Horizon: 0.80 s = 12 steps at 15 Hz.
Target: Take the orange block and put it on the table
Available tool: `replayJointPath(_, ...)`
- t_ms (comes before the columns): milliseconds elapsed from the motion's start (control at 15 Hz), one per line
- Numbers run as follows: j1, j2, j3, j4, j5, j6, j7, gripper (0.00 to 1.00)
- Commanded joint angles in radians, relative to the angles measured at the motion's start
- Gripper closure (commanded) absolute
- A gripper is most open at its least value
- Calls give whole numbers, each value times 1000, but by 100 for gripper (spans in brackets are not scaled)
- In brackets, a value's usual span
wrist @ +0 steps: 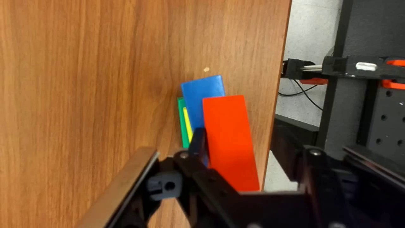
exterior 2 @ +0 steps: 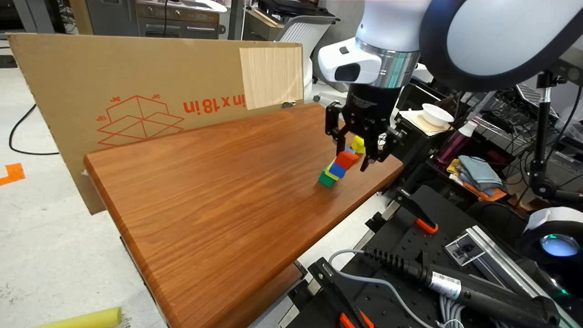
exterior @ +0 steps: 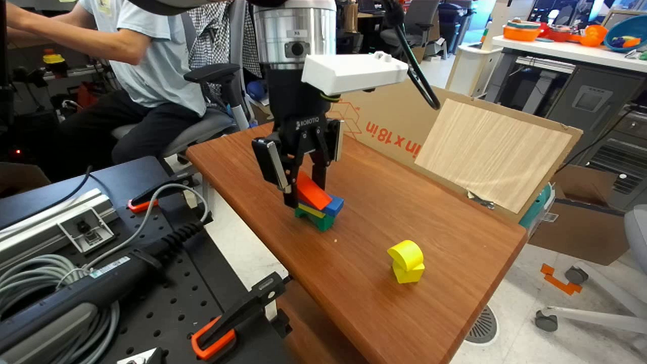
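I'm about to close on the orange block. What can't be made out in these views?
Orange block, lower left corner: hidden by the tool in the wrist view.
Whether they touch along its left edge: unclear in the wrist view, where the tool overlaps it.
Yellow piece: only a sliver shows past the blue block in the wrist view.
Seated person: head cut off by the top edge in an exterior view.
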Motion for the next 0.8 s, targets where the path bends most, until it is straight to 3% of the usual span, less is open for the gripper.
replayJointPath(0,12,-11,-8,-8,-28,9,23,73)
replayJointPath(200,12,-19,-9,-7,-31,14,29,89)
replayJointPath(467,14,-15,-6,-4,-23,14,46,91)
replayJointPath(733,3,-25,24,9,59,-7,55,91)
